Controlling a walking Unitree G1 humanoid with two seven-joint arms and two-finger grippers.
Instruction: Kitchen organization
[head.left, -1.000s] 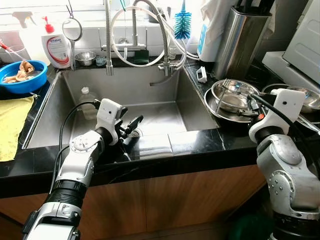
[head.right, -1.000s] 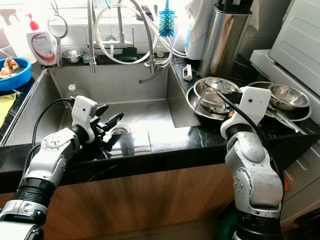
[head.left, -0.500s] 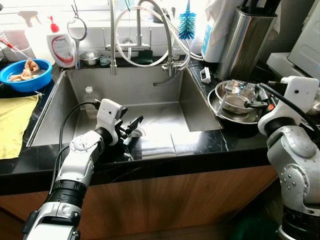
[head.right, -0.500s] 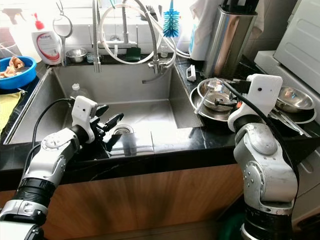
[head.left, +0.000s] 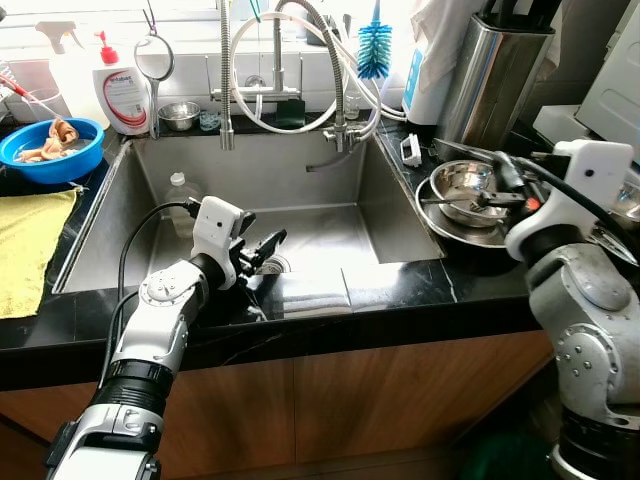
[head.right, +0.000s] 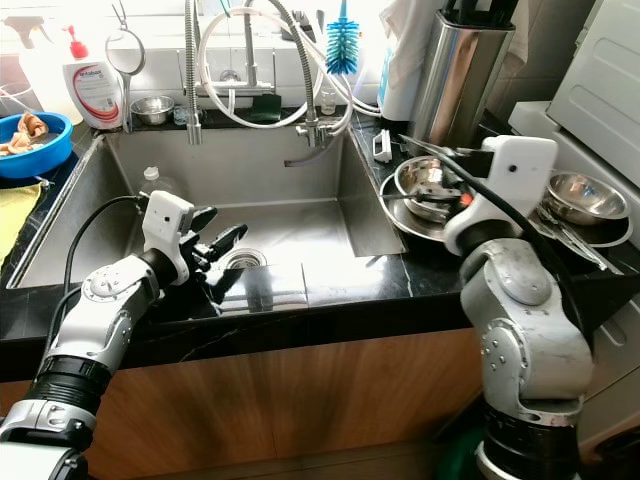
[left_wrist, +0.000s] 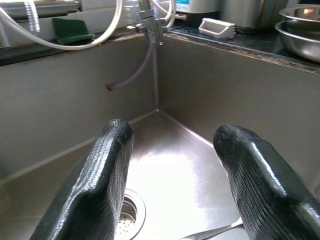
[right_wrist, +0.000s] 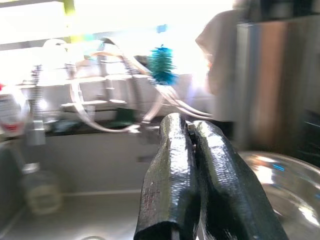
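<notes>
Steel bowls (head.left: 470, 195) stacked on counter right of sink (head.left: 320, 200), just below right gripper (head.left: 455, 152); fingers pressed together, holding a long, thin metal utensil. Left gripper (head.left: 262, 252) open, empty, over sink's near edge, farther away.

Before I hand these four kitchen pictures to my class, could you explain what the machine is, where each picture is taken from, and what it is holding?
This is a humanoid robot with two silver arms, each ending in a gripper of two black fingers. The two wide pictures come from a stereo camera on its head, looking down at a steel sink set in a black counter. The other two come from cameras on its wrists, looking along the fingers.

The left gripper hangs open over the sink, near the drain, holding nothing. The right gripper is shut, raised above the stacked steel bowls right of the sink; it pinches a long, thin metal utensil.

Also there: a blue bowl, a yellow cloth, a soap bottle and a blue bottle brush.
</notes>
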